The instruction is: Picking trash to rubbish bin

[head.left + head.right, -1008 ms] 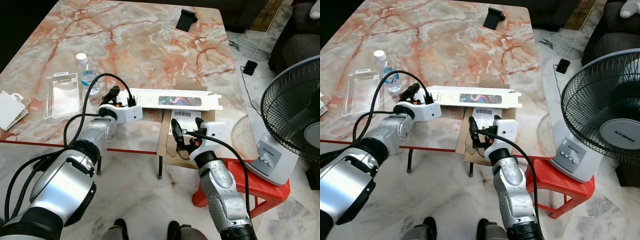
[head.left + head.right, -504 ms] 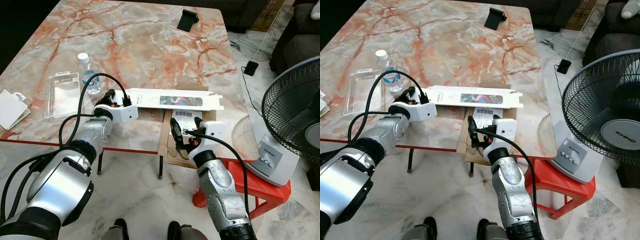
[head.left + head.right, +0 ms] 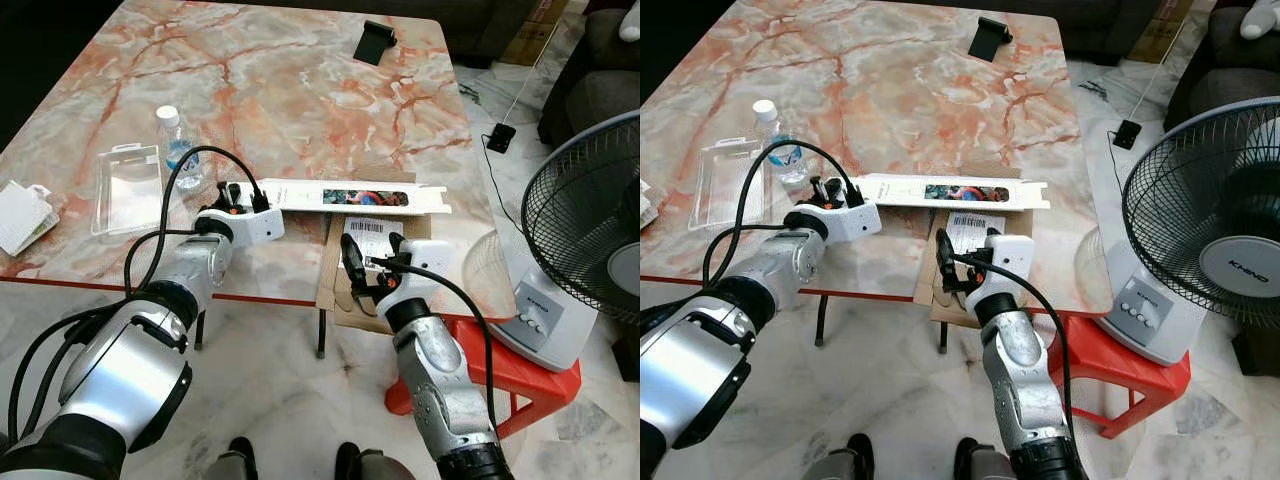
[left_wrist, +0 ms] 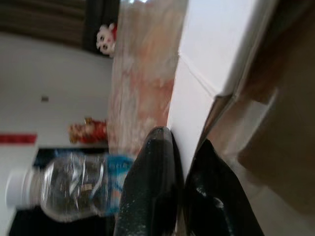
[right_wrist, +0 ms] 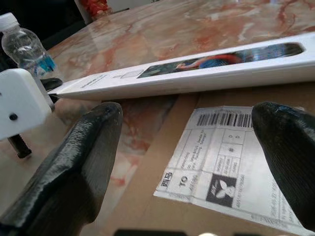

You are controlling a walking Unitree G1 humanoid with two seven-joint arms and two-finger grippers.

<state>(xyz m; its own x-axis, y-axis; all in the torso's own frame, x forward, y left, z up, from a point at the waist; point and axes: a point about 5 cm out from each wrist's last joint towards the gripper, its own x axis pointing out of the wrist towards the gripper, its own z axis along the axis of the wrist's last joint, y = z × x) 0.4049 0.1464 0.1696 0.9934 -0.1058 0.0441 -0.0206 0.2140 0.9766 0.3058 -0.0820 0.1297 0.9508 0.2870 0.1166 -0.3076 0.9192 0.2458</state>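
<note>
Right at the near edge of the marble tabletop point(image 3: 300, 90), the left gripper point(image 3: 232, 192) has its two black fingers point(image 4: 150, 191) pressed together on the end of the long white package point(image 3: 350, 197). The left wrist view shows the white card going in between them, so it's pinching that end. From the gripper, the package runs off to the robot's right, lying flat, with a printed window strip along its middle.

Just under the far part of that package sits a flattened brown cardboard box point(image 3: 340, 275) with a white shipping label point(image 5: 231, 167) on it, hanging a bit over the tabletop edge. The right gripper point(image 3: 370, 268) hovers low over that box, fingers spread wide on either side of the label and holding nothing; the white package passes just ahead of its fingertips.

Just beyond the left gripper, on its outer side, a small water bottle point(image 3: 176, 150) stands upright, and a clear plastic blister tray point(image 3: 127, 188) lies flat right beside the bottle. Off past the right gripper, a fan point(image 3: 590, 240) sits on a red stool point(image 3: 520, 375).
</note>
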